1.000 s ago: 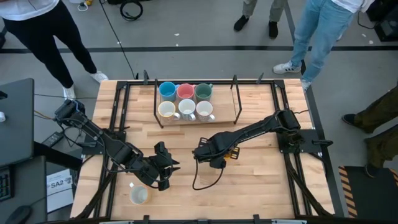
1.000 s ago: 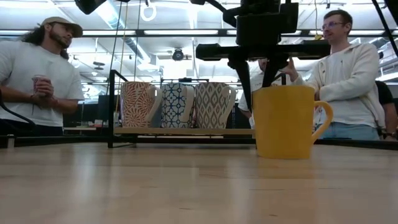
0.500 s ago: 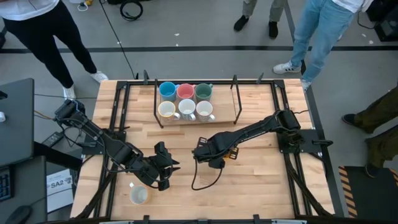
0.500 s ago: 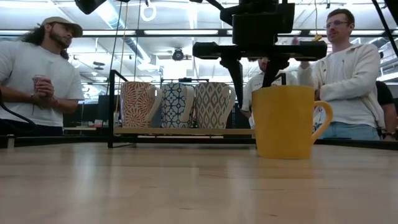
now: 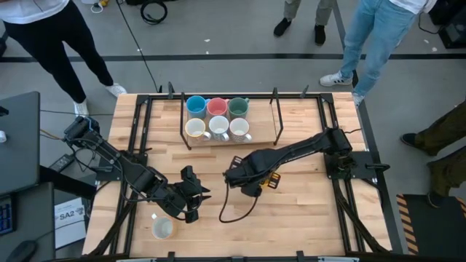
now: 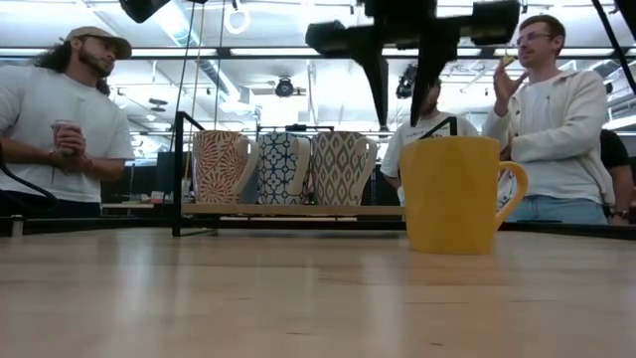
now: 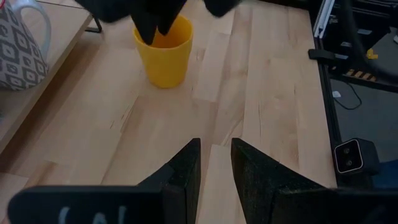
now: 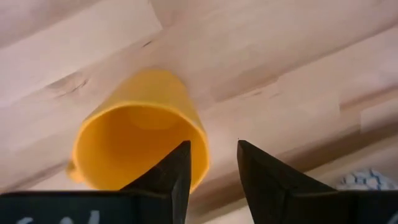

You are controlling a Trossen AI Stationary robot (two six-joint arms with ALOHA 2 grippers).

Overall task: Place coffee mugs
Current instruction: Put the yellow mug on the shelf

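My right pincer (image 8: 209, 171) hangs just above the yellow mug (image 8: 140, 146), its 2 fingers (image 8: 171, 180) a little apart, straddling the mug's rim with 1 tip over the opening and the other outside the wall; they do not touch it. In the low view that pincer (image 6: 398, 94) sits clear over the yellow mug (image 6: 452, 194), which stands upright on the tabletop (image 6: 298, 298) with its handle sticking out to one side.

Taking the yellow mug as the landmark: behind it, toward the tabletop's far edge, stands a low rack (image 5: 275, 116) holding 6 mugs in 2 rows of 3. The far row is the blue mug (image 5: 195, 105), the pink mug (image 5: 217, 107) and the dark green mug (image 5: 238, 108); the near row is 3 pale mugs (image 5: 218, 128) with patterned sides.

My left pincer (image 7: 214, 165) waits well apart from the yellow mug (image 7: 163, 50), nearer the tabletop's front edge, its fingers slightly parted and holding nothing. Just beside it, closer still to the front edge, stands 1 more pale mug (image 5: 162, 228).

People stand beyond the tabletop's far side.
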